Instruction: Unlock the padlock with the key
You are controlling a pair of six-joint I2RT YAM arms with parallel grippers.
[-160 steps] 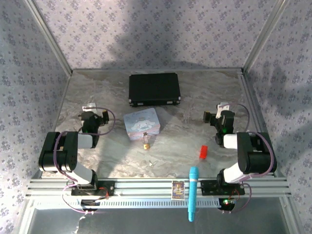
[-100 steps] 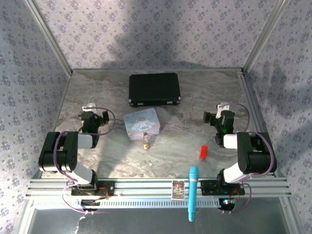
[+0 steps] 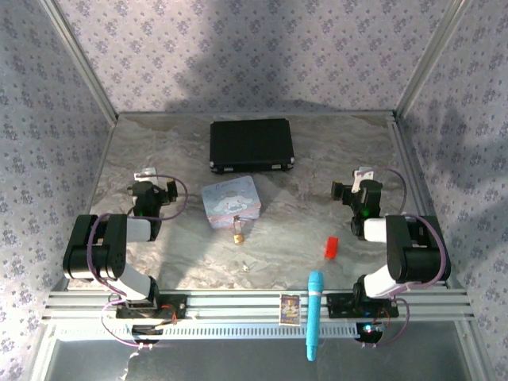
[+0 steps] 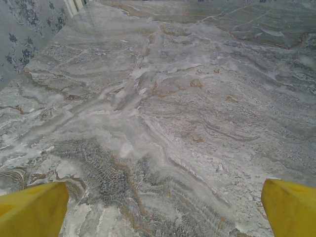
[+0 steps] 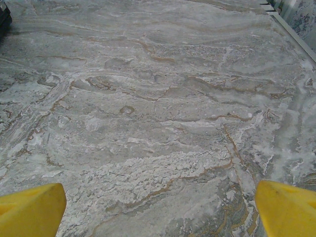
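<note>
Lying well apart from the spread left fingers (image 4: 32, 210) and spread right fingers (image 5: 289, 207), padlock (image 3: 238, 236) and key (image 3: 247, 266) sit between

No text, number or brand could be read anywhere. The pastel tin (image 3: 230, 202) carried a cartoon picture on its lid, any lettering there too small to make out. A small card (image 3: 290, 309) on the front rail (image 3: 230, 302) bore dark print, also too blurred to read.
</note>
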